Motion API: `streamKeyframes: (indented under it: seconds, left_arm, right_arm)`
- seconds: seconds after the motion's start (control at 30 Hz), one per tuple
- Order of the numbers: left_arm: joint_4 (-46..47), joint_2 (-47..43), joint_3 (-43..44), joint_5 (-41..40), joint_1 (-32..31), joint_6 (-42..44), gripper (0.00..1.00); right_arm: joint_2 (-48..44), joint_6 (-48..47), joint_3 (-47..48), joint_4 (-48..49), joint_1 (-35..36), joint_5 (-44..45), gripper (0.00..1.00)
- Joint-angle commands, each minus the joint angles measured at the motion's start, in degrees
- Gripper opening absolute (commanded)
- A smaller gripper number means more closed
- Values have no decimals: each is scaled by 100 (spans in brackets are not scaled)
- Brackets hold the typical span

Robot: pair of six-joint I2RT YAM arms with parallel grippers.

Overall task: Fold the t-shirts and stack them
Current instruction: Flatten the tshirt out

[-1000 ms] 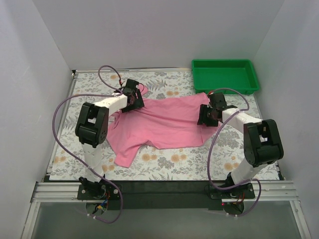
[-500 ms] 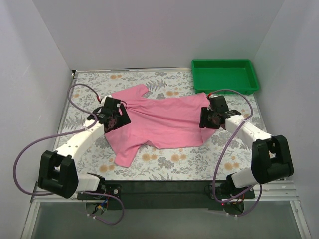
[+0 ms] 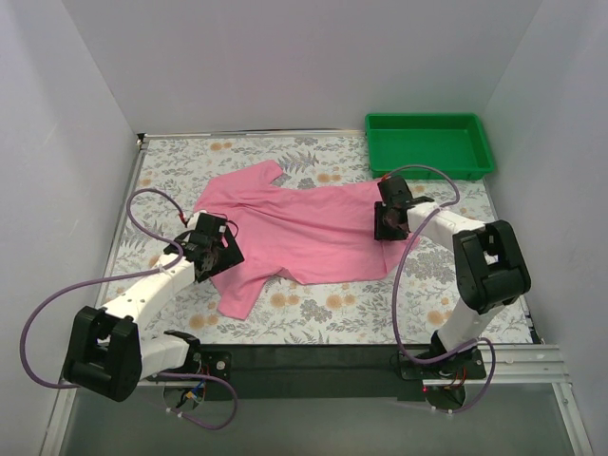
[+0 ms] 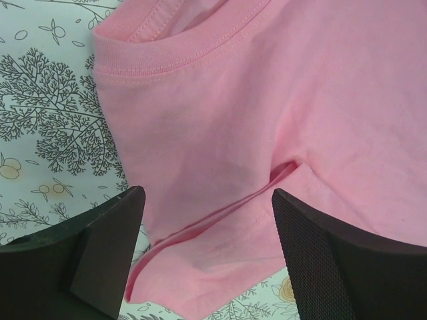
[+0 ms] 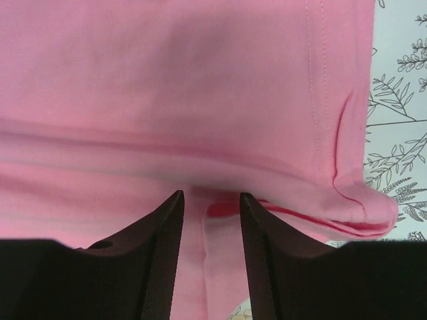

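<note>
A plain pink t-shirt (image 3: pixel 313 228) lies spread out on the floral table, one sleeve toward the far left and one toward the near left. My left gripper (image 3: pixel 222 255) is wide open and empty over the shirt's left edge. In the left wrist view (image 4: pixel 207 195) it hovers above the collar (image 4: pixel 167 50) and a folded seam of the shirt (image 4: pixel 267 100). My right gripper (image 3: pixel 385 226) is at the shirt's right edge. In the right wrist view (image 5: pixel 211 195) its jaws stand narrowly apart over a bunched ridge of the pink fabric (image 5: pixel 200 80).
A green plastic tray (image 3: pixel 427 120) stands at the far right corner, holding nothing. The floral tablecloth (image 3: pixel 323 313) shows around the shirt. White walls close in the left, the right and the back.
My left gripper has moved from the far-left sleeve back toward the near left along the shirt's edge, and the sleeve now lies flat. My right gripper has turned slightly in place.
</note>
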Motion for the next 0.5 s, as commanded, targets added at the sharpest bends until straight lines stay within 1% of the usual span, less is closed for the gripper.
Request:
streamKeyframes:
  seconds: [0.0,0.07,0.1,0.13,0.17,0.23,0.3,0.33,0.37,0.47]
  left_arm:
    - [231,-106,-160,-24,15,41,71]
    - [258,-158,-205,-32,15,41,71]
    - [258,-158,-222,-32,15,50,71]
    - [267,-185,-231,-24,15,41,71]
    - [284,-185,-222,-24,15,58,71]
    - [302,-202,-222,-24,15,67,71]
    - [319,-229,-231,-24,15,76,71]
    - [328,-229,-231,2,15,76,71]
    - [337,-229,-231,11,24,76,71]
    - [355,-246,-249,64,15,76,71]
  right_arm:
    - [129,129,295,-25,91,356,38]
    - [164,147,304,-69,100,409,32]
    - [164,156,296,-130,100,505,30]
    - [147,164,287,-165,100,558,26]
    - [121,156,269,-200,100,602,25]
    - [-19,147,182,-297,100,725,16]
    - [-186,138,76,-341,100,848,11]
    - [-370,129,6,-367,100,883,5]
    - [-468,112,-116,-376,91,918,2]
    - [-811,103,-336,-490,82,1077,1]
